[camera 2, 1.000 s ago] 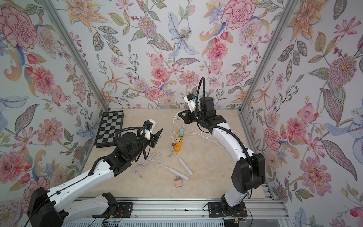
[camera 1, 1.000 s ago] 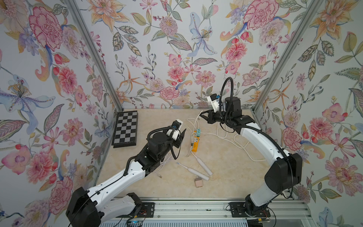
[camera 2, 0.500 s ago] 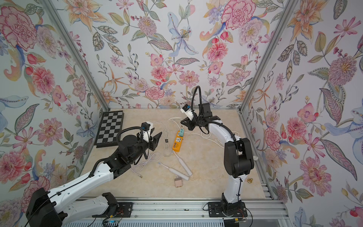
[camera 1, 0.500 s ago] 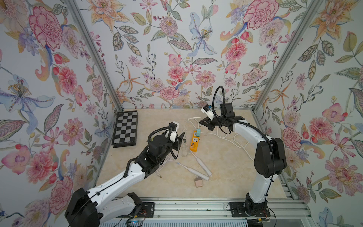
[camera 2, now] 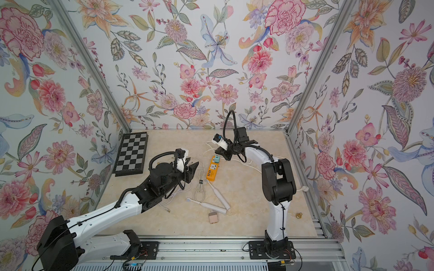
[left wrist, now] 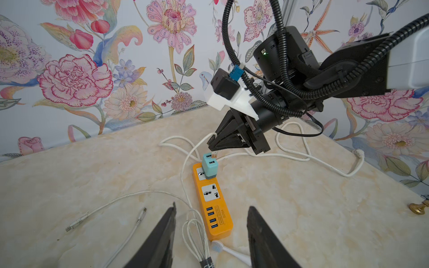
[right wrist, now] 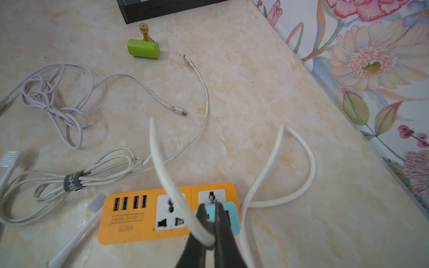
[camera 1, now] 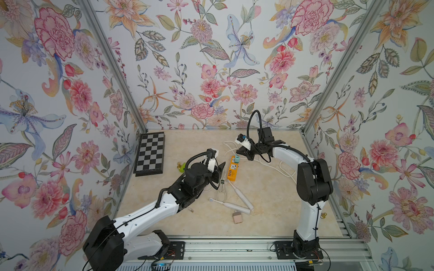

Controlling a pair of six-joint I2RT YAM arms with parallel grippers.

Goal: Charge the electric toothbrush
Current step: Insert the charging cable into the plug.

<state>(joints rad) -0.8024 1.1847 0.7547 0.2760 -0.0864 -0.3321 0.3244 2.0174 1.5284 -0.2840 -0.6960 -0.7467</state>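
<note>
Two white electric toothbrushes [camera 1: 240, 194] [camera 1: 231, 206] lie crossed on the table, in front of an orange power strip [camera 1: 232, 169]. A teal USB adapter [left wrist: 209, 167] is plugged into the strip's far socket. My right gripper [right wrist: 210, 206] is shut on a white cable [right wrist: 167, 171], and the cable's USB plug [left wrist: 214, 154] hangs at the adapter's top. My left gripper [left wrist: 212, 206] hovers open to the left of the strip, holding nothing. In both top views the right gripper [camera 2: 222, 153] is just behind the adapter [camera 2: 216, 159].
A strapped cable bundle [right wrist: 69, 181] and a loose lilac cable [right wrist: 53, 102] lie left of the strip. A chessboard [camera 1: 150, 153] sits at the back left, with a green cylinder [right wrist: 142, 48] and a gold chess piece [right wrist: 145, 31] near it. A pink adapter [camera 1: 236, 217] lies in front of the toothbrushes.
My right arm has folded and lowered, bringing the held cable's plug down to the teal adapter. The left gripper has sunk slightly toward the strip and stays open.
</note>
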